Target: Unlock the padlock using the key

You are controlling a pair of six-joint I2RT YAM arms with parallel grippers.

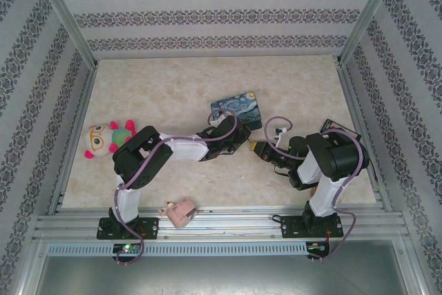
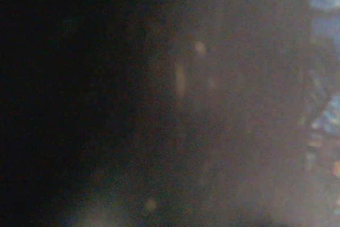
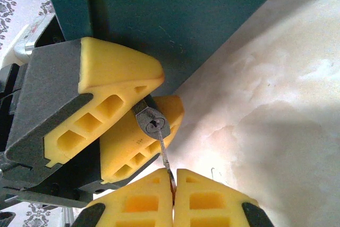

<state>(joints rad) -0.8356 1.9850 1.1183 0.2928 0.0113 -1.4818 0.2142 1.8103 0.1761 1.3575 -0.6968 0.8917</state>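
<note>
Showing the left fingers (image 3: 106, 104) pinching the padlock (image 3: 153, 122) at frame centre, while the right fingers (image 3: 207, 200), pressed together on the key (image 3: 166, 159) at bottom centre, are holding its tip at the keyhole's edge; insertion and turning are judged not yet done.

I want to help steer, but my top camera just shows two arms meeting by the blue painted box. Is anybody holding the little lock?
Observer: Yes. In the right wrist view the left gripper pinches the padlock, keyhole facing the camera.
Operator: Where's the key?
Observer: The key sticks up from the right gripper, clamped between its shut tips.
Operator: Is it in?
Observer: Not yet, it seems. Its tip ends at the padlock's lower edge, beside the keyhole.
</note>
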